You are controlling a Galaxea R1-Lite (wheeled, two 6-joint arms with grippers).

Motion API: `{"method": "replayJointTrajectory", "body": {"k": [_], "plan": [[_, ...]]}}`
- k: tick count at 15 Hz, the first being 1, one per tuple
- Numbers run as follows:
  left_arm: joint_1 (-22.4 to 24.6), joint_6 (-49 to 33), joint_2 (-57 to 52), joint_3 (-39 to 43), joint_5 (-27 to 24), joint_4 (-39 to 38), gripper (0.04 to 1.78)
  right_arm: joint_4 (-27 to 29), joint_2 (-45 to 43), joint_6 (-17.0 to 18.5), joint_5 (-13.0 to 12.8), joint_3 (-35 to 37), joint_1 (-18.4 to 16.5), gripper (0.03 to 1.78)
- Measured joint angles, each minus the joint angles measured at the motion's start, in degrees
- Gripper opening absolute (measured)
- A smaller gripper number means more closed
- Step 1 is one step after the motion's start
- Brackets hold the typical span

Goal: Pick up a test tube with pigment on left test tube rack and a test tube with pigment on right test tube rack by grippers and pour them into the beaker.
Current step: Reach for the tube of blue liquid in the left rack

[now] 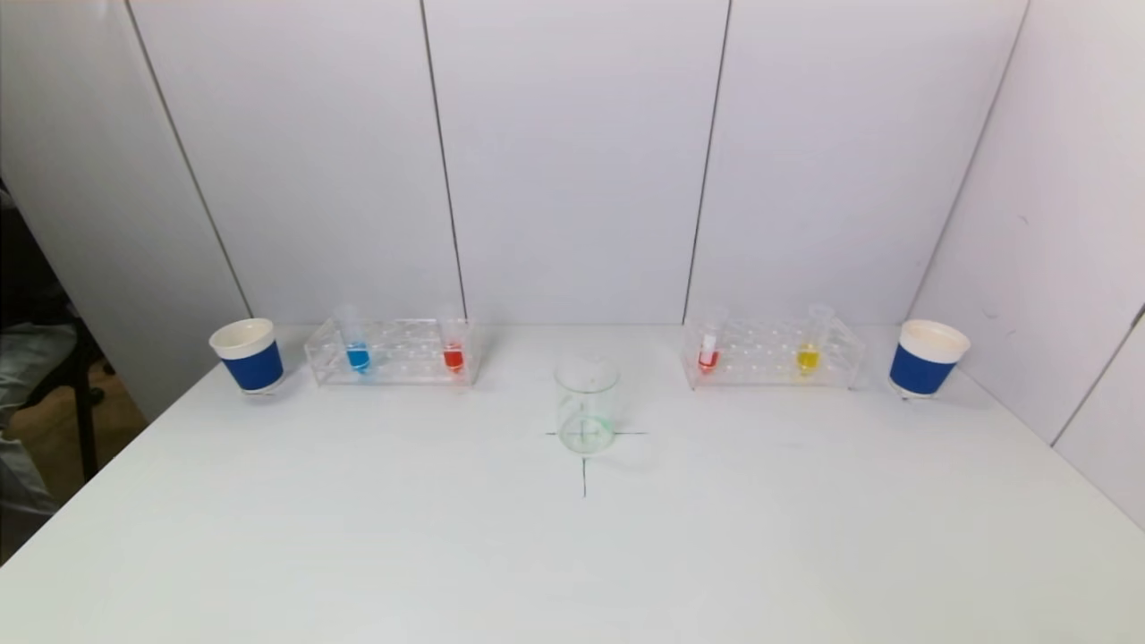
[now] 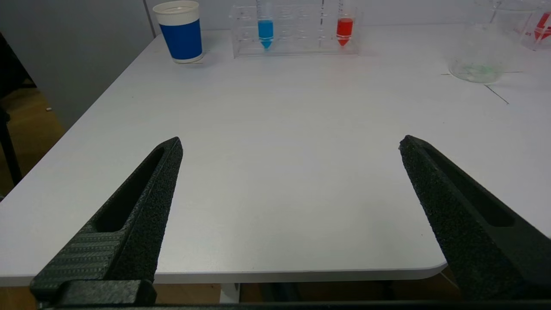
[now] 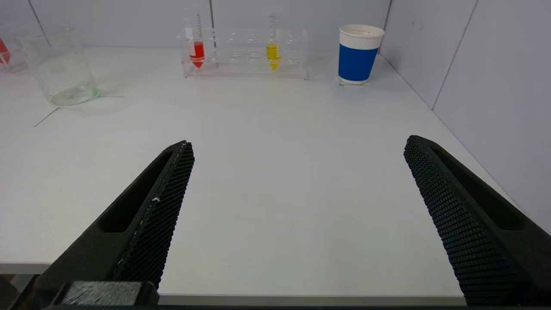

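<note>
The clear left rack (image 1: 394,352) holds a blue-pigment tube (image 1: 357,354) and a red-pigment tube (image 1: 453,355). The clear right rack (image 1: 771,354) holds a red-pigment tube (image 1: 708,355) and a yellow-pigment tube (image 1: 808,356). An empty glass beaker (image 1: 586,405) stands between them on a black cross mark. Neither arm shows in the head view. My left gripper (image 2: 290,144) is open and empty over the table's near edge, far from the left rack (image 2: 297,32). My right gripper (image 3: 298,146) is open and empty over the near edge, far from the right rack (image 3: 245,54).
A blue-and-white paper cup (image 1: 248,355) stands left of the left rack and another (image 1: 927,358) right of the right rack. White wall panels close the back and right side. The white table (image 1: 572,555) drops off at its left edge.
</note>
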Motion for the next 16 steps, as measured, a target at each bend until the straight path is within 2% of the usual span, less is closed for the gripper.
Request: {"method": "replayJointTrajectory", "body": {"k": [16], "plan": [[0.00, 0.39, 0.00, -0.05, 0.00, -0.35, 1.76, -0.02, 0.00, 0.02, 0.00, 0.00, 0.00, 1.77]]}}
